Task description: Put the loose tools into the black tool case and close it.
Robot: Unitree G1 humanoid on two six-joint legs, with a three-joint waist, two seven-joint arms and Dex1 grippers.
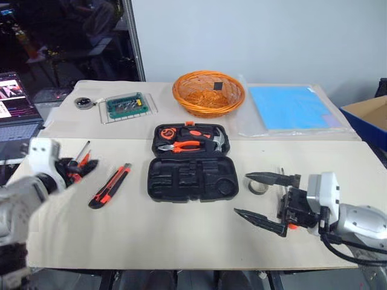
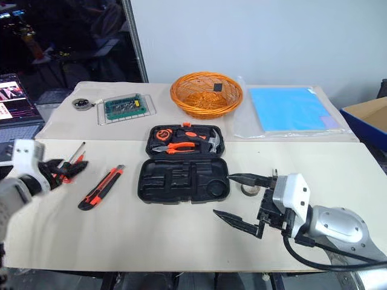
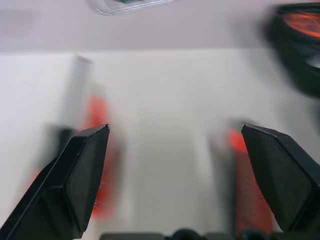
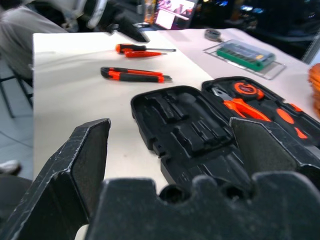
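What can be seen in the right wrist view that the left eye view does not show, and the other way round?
Right wrist view alone: a close look into the shaped empty recesses of the black tool case's near half. Left eye view alone: the whole orange wicker basket, the blue sheet, the small tape roll and the open right gripper seen from above. Both share: the open black tool case, the utility knife, the screwdrivers, the green box and the pliers in the lid.
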